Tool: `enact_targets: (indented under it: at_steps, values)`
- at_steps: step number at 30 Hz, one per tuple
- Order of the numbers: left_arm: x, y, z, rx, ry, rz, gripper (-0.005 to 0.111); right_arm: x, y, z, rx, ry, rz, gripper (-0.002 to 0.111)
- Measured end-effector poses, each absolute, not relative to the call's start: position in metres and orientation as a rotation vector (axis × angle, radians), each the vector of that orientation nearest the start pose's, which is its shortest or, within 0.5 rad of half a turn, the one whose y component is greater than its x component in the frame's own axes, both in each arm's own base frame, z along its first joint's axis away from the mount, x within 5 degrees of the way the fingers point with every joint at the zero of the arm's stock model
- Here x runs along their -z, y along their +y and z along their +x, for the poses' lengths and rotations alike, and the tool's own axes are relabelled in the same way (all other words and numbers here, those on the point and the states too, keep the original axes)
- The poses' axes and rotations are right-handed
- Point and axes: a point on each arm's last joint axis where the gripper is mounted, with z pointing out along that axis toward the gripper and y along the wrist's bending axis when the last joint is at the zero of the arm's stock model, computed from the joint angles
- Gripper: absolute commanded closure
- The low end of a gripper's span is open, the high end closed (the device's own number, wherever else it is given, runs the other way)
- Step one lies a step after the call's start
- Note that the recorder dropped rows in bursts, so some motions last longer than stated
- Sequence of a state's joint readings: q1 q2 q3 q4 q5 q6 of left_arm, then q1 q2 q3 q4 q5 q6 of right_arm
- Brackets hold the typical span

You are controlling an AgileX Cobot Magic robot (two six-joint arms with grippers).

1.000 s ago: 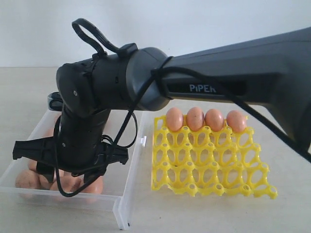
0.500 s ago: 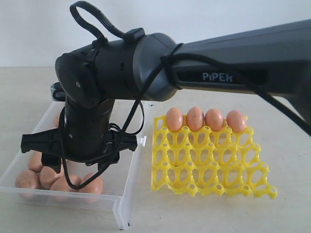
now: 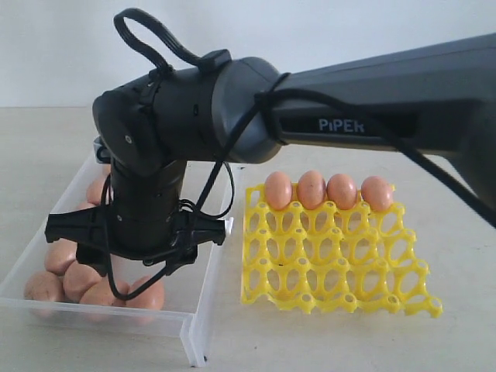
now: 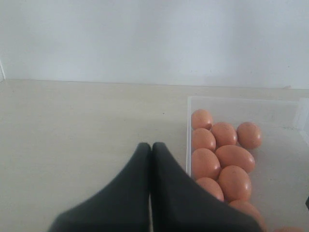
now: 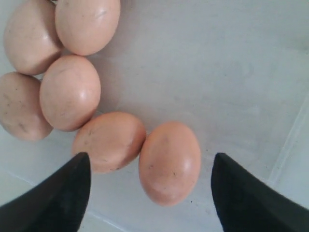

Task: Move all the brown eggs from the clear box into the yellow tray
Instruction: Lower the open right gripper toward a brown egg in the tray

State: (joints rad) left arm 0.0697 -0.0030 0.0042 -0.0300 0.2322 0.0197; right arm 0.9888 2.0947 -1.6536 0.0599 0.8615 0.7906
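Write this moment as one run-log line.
right gripper: open above eggs in clear box | left gripper: shut, outside box | yellow tray: four eggs

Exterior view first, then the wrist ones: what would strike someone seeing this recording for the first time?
The big black arm fills the exterior view, stretched across to the clear box on the left, with the right hand open over one of the brown eggs clustered there. Beside the box, the bright yellow tray holds just four eggs, all in its far row. The left hand sits shut outside the box.
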Motion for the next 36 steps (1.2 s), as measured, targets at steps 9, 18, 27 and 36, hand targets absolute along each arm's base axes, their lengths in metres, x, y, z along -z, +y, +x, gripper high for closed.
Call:
enact_targets:
  at_steps: [9,18,27,36]
  values:
    - [-0.191,0.003,0.055,-0.039,1.716,-0.063,0.111,-0.183,0.380,0.244,-0.438,2.956,-0.178,0.041]
    - [-0.191,0.003,0.055,-0.039,1.716,-0.063,0.111,-0.178,0.380,0.244,-0.423,2.962,-0.168,0.041]
    - [-0.191,0.003,0.055,-0.039,1.716,-0.063,0.111,-0.168,0.379,0.244,-0.368,2.993,-0.173,0.041]
    - [-0.191,0.003,0.055,-0.039,1.716,-0.063,0.111,-0.168,0.379,0.244,-0.368,2.990,-0.174,0.042]
